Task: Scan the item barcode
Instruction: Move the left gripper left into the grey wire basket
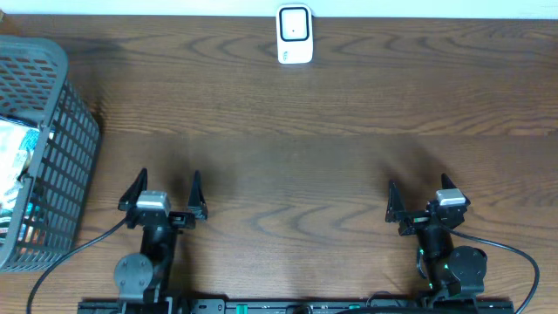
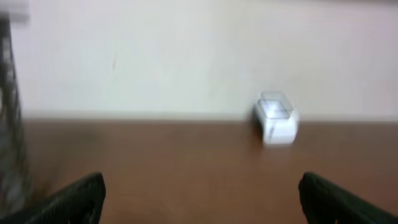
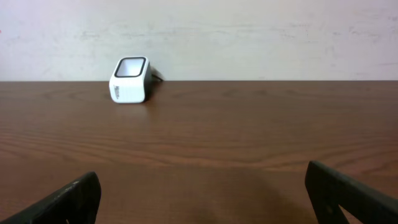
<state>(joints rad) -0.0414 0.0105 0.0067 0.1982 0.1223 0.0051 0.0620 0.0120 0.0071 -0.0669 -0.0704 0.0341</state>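
Hovering at the lower edge, the left gripper (image 1: 166, 187) and right gripper (image 1: 419, 195) gape wide and empty; picking seems unstarted, so next comes reaching into the basket (image 1: 54, 58) at far left for a packaged item (image 1: 12, 161), then facing its barcode to the white scanner (image 1: 295, 35) at top centre.

**Free room and obstacles, referred to the scanner (image 1: 295, 35).** The scanner stands alone at the far edge of the table (image 1: 288, 148), with the wall close behind it. Bare wood lies on its near side and to both flanks, so the left gripper (image 1: 168, 181) and right gripper (image 1: 418, 187) have unobstructed passage toward it. Sole obstacle: the mesh basket (image 1: 65, 148), well to the scanner's left, at the table's left edge.
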